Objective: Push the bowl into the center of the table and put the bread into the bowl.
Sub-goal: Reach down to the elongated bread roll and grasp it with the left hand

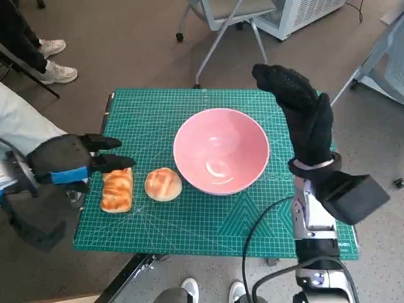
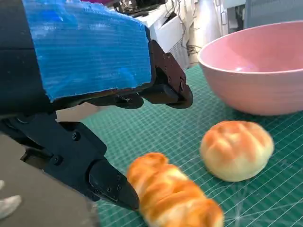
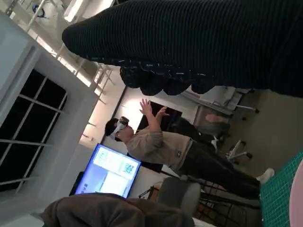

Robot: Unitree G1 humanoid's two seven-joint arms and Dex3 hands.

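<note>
Our left hand (image 1: 69,163), black with blue tape across its back, hovers with its fingers (image 2: 163,90) spread and nothing between them, just beside the elongated golden-brown glazed bread loaf (image 1: 117,189). In the left wrist view the lower fingertip sits close against the near end of that loaf; we cannot tell whether it touches. Outward from the loaf, on the side away from our left hand, lies the round pale-golden scored bread roll (image 1: 163,184), close to the loaf but apart from it. Beyond the roll, almost touching it, stands the wide pink smooth-walled bowl (image 1: 221,158), upright and with nothing in it, on the green gridded cutting mat (image 1: 189,221) that covers the small table. From here the bowl looks already near the mat's middle.

Our right hand (image 1: 303,110), in its black knitted glove, is raised flat beside the bowl's far side from the roll, fingers extended and holding nothing, apart from the rim.

We judge both breads light and soft, likely to dent under a hard squeeze, with a glaze that may slip. We would take the loaf across its narrow middle with a gentle hold. The bowl seems stiff and light and may slide readily on the mat, so any push should be low on its wall.

A person stands in the room in the right wrist view.
</note>
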